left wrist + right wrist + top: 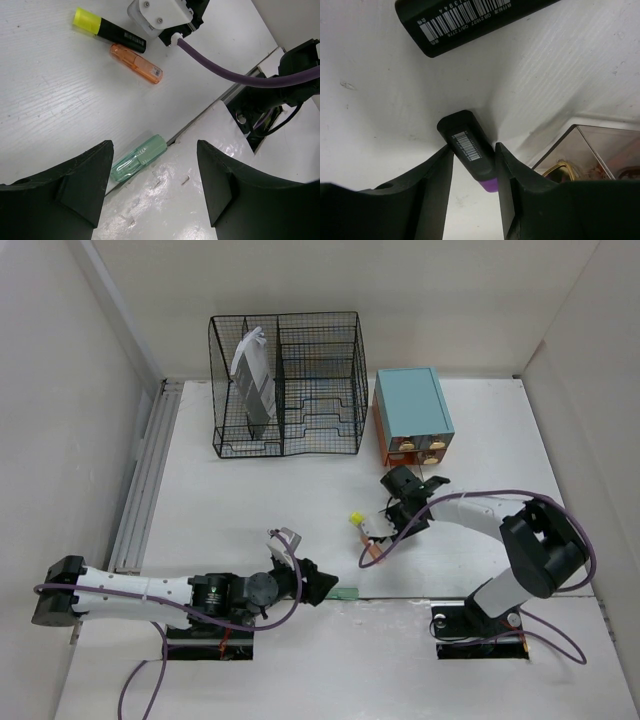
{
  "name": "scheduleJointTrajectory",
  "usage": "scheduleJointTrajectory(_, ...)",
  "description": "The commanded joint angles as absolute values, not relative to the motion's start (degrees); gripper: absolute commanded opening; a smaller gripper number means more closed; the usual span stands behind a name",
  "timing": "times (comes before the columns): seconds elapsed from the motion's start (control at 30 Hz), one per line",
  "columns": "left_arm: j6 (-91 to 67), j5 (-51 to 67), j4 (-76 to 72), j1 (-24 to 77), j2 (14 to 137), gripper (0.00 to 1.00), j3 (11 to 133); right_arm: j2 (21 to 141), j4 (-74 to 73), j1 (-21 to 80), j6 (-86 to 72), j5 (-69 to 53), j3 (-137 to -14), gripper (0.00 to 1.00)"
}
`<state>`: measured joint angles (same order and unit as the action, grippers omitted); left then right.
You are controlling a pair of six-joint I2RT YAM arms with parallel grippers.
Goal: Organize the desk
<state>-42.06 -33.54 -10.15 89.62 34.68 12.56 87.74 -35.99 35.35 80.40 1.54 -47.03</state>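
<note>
Labels: the black marker has a small white barcode sticker, digits too small to read, and a purple tip at the end nearer the cam. The black highlighter, yellow cap, has a bigger barcode plus a row of white chars, not legible for sure. The orange marker has a tiny printed patch near one end, unreadable.

The desk is matte white w/ a faint linear grain and white walls round it. It lies under everything, and the teal-topped drawer box stands on its far side.

- **R gripper**: just in front of the box, fingers closed in on both sides of the black marker.
- **L gripper**: well in front-left of the box, jaws spread wide, holding nothing.
- **Green marker**: lies below the L gripper.
- **Highlighter & orange marker:** front-left of the box.
- **Wire rack**: just left of the box.
</note>
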Motion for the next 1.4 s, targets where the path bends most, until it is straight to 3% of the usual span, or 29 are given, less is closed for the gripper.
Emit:
scheduleJointTrajectory(0.0,-42.6,-34.6,-10.1,89.9,33.5,0.65,12.0,90.5,-37.5,35.7,82.0,1.1,-48.7,0.44)
scheduleJointTrajectory(0.23,-43.2,-35.2,-8.3,89.9,30.9,0.65,12.0,92.5,-40.9,36.2,82.0,0.5,-50.5,0.35)
scheduleJointTrajectory(0.3,-43.2,-35.7,-7.8,89.9,29.5,0.65,12.0,92.5,-42.4,36.2,82.0,-1.1,-51.1,0.28)
scheduleJointTrajectory(0.4,-43.7,-35.7,-6.6,89.9,28.8,0.65,11.5,89.7,-43.8,36.2,81.2,-6.7,-52.4,0.25)
scheduleJointTrajectory(0.9,-43.7,-36.2,-6.1,89.9,26.9,0.65,11.5,77.4,-46.8,29.5,74.2,-29.5,-64.2,0.25)
scheduleJointTrajectory(1.37,-43.2,-36.2,-6.1,89.9,26.9,0.65,11.5,78.2,-27.2,21.2,62.8,-27.7,-63.5,0.25)
